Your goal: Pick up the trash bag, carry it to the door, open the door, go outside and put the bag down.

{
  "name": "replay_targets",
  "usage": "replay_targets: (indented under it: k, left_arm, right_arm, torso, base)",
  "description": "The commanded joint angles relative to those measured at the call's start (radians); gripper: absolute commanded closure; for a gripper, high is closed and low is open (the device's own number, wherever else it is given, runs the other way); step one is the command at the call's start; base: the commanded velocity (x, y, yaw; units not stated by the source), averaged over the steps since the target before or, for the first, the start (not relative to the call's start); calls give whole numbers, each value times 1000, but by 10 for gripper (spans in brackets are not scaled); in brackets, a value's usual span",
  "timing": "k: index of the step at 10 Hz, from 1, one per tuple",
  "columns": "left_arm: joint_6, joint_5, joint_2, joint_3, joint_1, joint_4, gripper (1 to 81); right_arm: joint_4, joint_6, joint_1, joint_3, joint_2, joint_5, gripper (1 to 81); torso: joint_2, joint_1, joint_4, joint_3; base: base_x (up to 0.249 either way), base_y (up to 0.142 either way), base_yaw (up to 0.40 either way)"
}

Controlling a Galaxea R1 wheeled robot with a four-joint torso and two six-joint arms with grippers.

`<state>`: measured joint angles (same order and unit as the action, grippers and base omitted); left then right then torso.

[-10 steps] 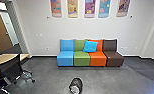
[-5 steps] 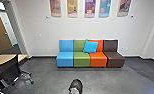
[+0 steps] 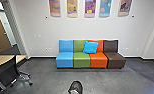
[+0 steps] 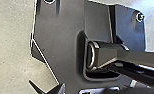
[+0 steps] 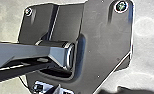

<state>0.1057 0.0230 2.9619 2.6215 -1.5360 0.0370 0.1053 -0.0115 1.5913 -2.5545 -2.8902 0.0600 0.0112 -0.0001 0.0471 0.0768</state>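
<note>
A wooden door (image 3: 0,32) stands at upper left, past the tabletop (image 3: 2,60) and office chair (image 3: 5,67). A shoe (image 3: 75,86) juts in at bottom centre, before four coloured seats (image 3: 81,60). Either grip, open or closed: cannot tell.

From high on me, my head view faced forward and down, across the floor (image 3: 50,78) to the coloured seats (image 3: 81,60) and wall (image 3: 40,27), well apart. Both wrist views looked down at my dark plate (image 4: 60,37) from close by, sharing that plate.
</note>
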Motion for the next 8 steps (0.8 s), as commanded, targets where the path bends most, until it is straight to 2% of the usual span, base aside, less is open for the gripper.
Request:
replay_targets:
  k: [1, 8]
  left_arm:
    - [-3, 60, -4, 2, 35, 0, 10]
    - [-3, 61, -4, 0, 35, -2, 10]
  right_arm:
    - [-3, 2, -29, 1, 6, -55, 10]
    - [-3, 2, -29, 1, 3, -55, 10]
  torso:
    - [0, 0, 0, 0]
    - [0, 0, 0, 0]
  base:
    - [99, 0, 0]
    - [99, 0, 0]
